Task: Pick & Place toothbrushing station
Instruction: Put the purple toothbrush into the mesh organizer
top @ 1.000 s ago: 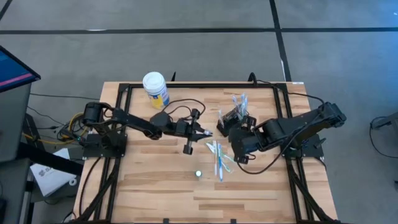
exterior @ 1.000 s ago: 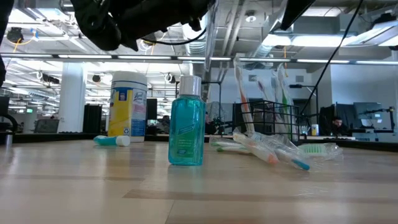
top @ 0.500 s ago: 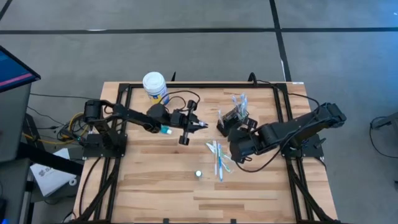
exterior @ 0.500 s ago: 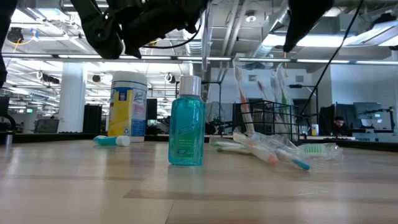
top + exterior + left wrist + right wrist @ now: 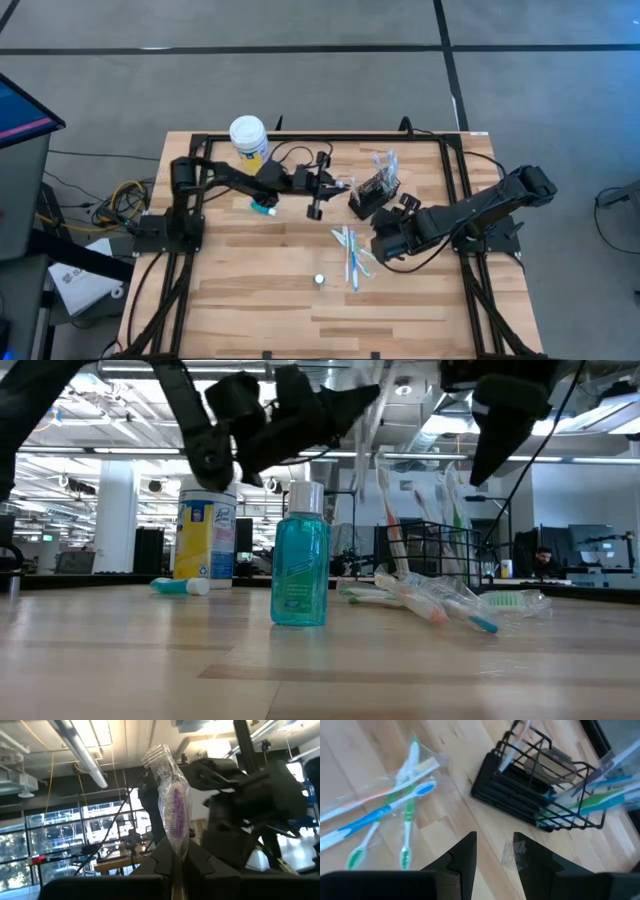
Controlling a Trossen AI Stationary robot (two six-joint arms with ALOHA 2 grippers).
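The black wire-mesh holder point(image 5: 372, 195) stands on the table right of centre, with several toothbrushes point(image 5: 592, 790) upright in it. More wrapped toothbrushes point(image 5: 351, 252) lie flat in a loose pile nearer the front. A small teal tube point(image 5: 265, 208) lies on its side at the left. My left gripper point(image 5: 345, 185) hangs just left of the holder, shut on a toothbrush point(image 5: 172, 815) with purple bristles in a clear wrapper. My right gripper point(image 5: 495, 840) is open above bare wood between the pile and the holder. My left gripper pinches the wrapped toothbrush by its handle point(image 5: 175, 857) between its two fingers point(image 5: 197, 862). The fingers lie along the brush and slant upward toward the holder. The head end point(image 5: 160, 757) sticks out past the fingertips, and the brush is lifted clear of the table.
A yellow-and-blue jar with a white lid point(image 5: 250, 140) stands at the far left. A teal bottle with a silver cap point(image 5: 300, 565) stands near the front centre. A scrap of clear wrapper point(image 5: 512, 855) clings to a fingertip of my right gripper. Black frame rails point(image 5: 300, 137) border the table.
My left gripper has carried the wrapped toothbrush toward the table's far edge and right, up to the holder, which uncovers the teal tube. My right gripper has come down toward the table beside the holder, rolling as it sank. Neither gripper has changed its opening.
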